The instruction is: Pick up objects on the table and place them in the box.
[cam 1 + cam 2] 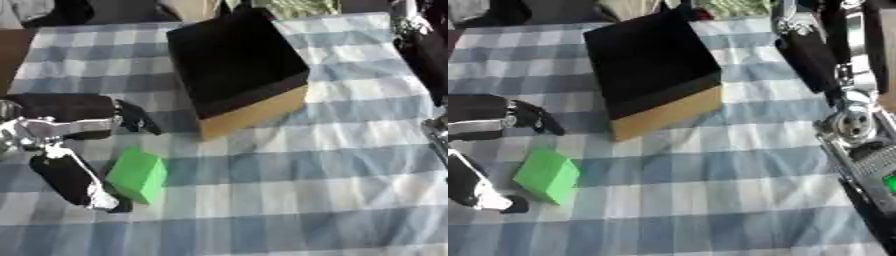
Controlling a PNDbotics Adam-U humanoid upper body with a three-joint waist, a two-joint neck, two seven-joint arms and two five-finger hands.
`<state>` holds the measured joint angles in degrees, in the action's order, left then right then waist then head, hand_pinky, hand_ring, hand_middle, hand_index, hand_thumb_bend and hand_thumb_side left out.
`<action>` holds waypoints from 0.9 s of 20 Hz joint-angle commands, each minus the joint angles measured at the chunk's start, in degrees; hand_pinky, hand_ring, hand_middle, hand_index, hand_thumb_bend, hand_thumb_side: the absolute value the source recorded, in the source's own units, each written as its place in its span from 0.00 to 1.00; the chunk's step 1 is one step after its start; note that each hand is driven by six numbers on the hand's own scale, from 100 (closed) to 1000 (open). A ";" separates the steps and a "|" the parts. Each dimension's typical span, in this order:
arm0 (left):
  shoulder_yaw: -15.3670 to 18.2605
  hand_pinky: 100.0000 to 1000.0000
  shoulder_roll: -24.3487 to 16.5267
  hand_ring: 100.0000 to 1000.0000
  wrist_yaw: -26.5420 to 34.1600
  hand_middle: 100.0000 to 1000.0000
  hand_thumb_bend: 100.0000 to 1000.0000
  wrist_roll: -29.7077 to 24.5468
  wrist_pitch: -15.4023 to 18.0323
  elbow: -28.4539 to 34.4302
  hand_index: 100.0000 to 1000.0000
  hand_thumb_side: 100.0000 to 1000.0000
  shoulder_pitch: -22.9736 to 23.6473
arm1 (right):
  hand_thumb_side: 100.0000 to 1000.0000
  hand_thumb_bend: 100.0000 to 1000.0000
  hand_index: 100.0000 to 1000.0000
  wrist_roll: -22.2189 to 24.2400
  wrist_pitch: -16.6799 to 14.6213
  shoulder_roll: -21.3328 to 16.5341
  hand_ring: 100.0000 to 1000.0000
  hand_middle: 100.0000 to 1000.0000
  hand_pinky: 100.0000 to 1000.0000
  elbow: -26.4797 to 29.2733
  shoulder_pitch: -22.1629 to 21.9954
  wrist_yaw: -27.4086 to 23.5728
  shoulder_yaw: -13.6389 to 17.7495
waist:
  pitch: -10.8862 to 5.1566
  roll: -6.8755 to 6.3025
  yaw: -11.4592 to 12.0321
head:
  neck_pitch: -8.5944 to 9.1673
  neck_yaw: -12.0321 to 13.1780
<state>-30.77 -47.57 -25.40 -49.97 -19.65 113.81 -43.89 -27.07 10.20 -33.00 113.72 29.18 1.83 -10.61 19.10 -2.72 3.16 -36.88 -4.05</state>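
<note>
One box is seen on the blue-and-white checked cloth. It is open at the top, dark inside, w/ a tan cardboard side facing the camera, and it sits turned at an angle.

One green block is seen, the only loose thing on the cloth. It lies in front of the box and to its left, well apart from it, tilted a bit.

The left hand is seen just left of the block. One dark finger w/ a pale tip is held along the block's left side, not touching it. Other fingers are stretched out above the block, pointing toward the box and not touching either one. So the hand is spread wide around the block; nothing is pinched.

The right arm is seen right of the box, near the cloth's edge. Whether its hand is spread or closed can't be told.
</note>
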 commanded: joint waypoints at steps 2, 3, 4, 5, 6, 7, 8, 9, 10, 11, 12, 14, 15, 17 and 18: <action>-0.53 0.90 -0.62 0.85 -1.97 0.86 0.54 -2.00 -4.28 0.78 0.92 0.23 -0.32 | 0.54 0.00 0.78 -0.11 -0.40 -0.52 0.73 0.61 0.83 0.87 0.33 -0.21 0.30 | -1.05 -0.01 -0.11 | 0.78 0.25; -0.73 0.90 -0.51 0.85 -2.24 0.86 0.54 -2.00 -4.56 0.78 0.92 0.23 -0.34 | 0.54 0.00 0.78 -0.13 -0.44 -0.48 0.73 0.61 0.83 0.87 0.31 -0.24 0.27 | -1.03 -0.01 -0.12 | 0.75 0.28; -0.97 0.90 -0.35 0.85 -2.48 0.86 0.53 -2.00 -4.80 0.78 0.92 0.23 -0.39 | 0.54 0.00 0.78 -0.13 -0.47 -0.42 0.73 0.61 0.83 0.87 0.30 -0.29 0.23 | -1.00 0.00 -0.12 | 0.74 0.32; -1.21 0.90 -0.15 0.85 -2.66 0.86 0.53 -2.00 -5.03 0.78 0.92 0.23 -0.46 | 0.54 0.00 0.78 -0.12 -0.51 -0.35 0.73 0.61 0.83 0.87 0.30 -0.33 0.19 | -0.97 0.02 -0.14 | 0.77 0.36; -1.45 0.90 0.04 0.85 -2.84 0.86 0.54 -2.00 -5.22 0.78 0.92 0.24 -0.52 | 0.54 0.00 0.78 -0.12 -0.55 -0.29 0.73 0.61 0.83 0.87 0.30 -0.37 0.17 | -0.94 0.04 -0.16 | 0.80 0.39; -1.70 0.90 0.22 0.85 -3.02 0.86 0.54 -2.00 -5.41 0.78 0.92 0.23 -0.56 | 0.54 0.00 0.78 -0.14 -0.57 -0.22 0.73 0.61 0.83 0.87 0.30 -0.39 0.17 | -0.91 0.07 -0.20 | 0.82 0.42; -1.95 0.91 0.34 0.86 -3.35 0.86 0.54 -2.00 -5.62 0.78 0.92 0.23 -0.61 | 0.54 0.00 0.78 -0.16 -0.60 -0.16 0.73 0.61 0.83 0.87 0.31 -0.43 0.18 | -0.89 0.10 -0.24 | 0.86 0.45; -2.16 0.91 0.43 0.86 -3.83 0.87 0.54 -2.00 -5.80 0.78 0.92 0.23 -0.64 | 0.54 0.00 0.78 -0.15 -0.64 -0.09 0.73 0.61 0.83 0.87 0.32 -0.48 0.15 | -0.86 0.12 -0.28 | 0.89 0.50; -2.32 0.92 0.53 0.87 -4.33 0.87 0.53 -2.00 -5.92 0.78 0.92 0.22 -0.62 | 0.54 0.00 0.78 -0.11 -0.67 -0.03 0.73 0.61 0.83 0.87 0.32 -0.55 0.10 | -0.83 0.14 -0.31 | 0.92 0.53; -2.42 0.94 0.61 0.88 -4.85 0.88 0.55 -2.00 -6.03 0.78 0.92 0.22 -0.59 | 0.55 0.00 0.78 -0.07 -0.70 0.03 0.73 0.61 0.83 0.87 0.30 -0.61 0.07 | -0.80 0.15 -0.33 | 0.96 0.56; -2.48 0.95 0.68 0.89 -5.39 0.88 0.55 -2.00 -6.11 0.78 0.92 0.22 -0.53 | 0.55 0.00 0.78 -0.05 -0.75 0.09 0.72 0.61 0.83 0.87 0.27 -0.66 0.06 | -0.78 0.15 -0.34 | 1.00 0.58; -2.58 0.96 0.73 0.91 -6.41 0.89 0.57 -2.00 -6.22 0.78 0.92 0.21 -0.39 | 0.55 0.00 0.78 -0.03 -0.84 0.18 0.73 0.61 0.83 0.87 0.23 -0.76 0.03 | -0.73 0.14 -0.36 | 1.06 0.59; -2.59 0.96 0.75 0.91 -6.91 0.89 0.57 -2.00 -6.20 0.78 0.92 0.19 -0.35 | 0.55 0.00 0.78 0.01 -0.85 0.21 0.73 0.61 0.83 0.87 0.19 -0.82 -0.01 | -0.70 0.14 -0.36 | 1.07 0.58; -2.60 0.96 0.86 0.91 -7.46 0.89 0.55 -2.00 -6.15 0.78 0.92 0.14 -0.19 | 0.55 0.00 0.78 0.10 -0.88 0.28 0.73 0.61 0.83 0.87 0.15 -0.96 -0.11 | -0.62 0.14 -0.37 | 1.11 0.56; -2.62 0.96 0.86 0.91 -7.48 0.89 0.53 -2.00 -6.18 0.78 0.93 0.11 -0.08 | 0.55 0.00 0.78 0.14 -0.91 0.33 0.73 0.61 0.83 0.87 0.13 -1.03 -0.16 | -0.59 0.14 -0.37 | 1.12 0.54</action>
<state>-33.68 -45.85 -32.32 -48.00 -21.62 113.81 -43.44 -26.93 9.45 -32.02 113.72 28.74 1.13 -10.98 19.47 -2.70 2.80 -36.15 -3.60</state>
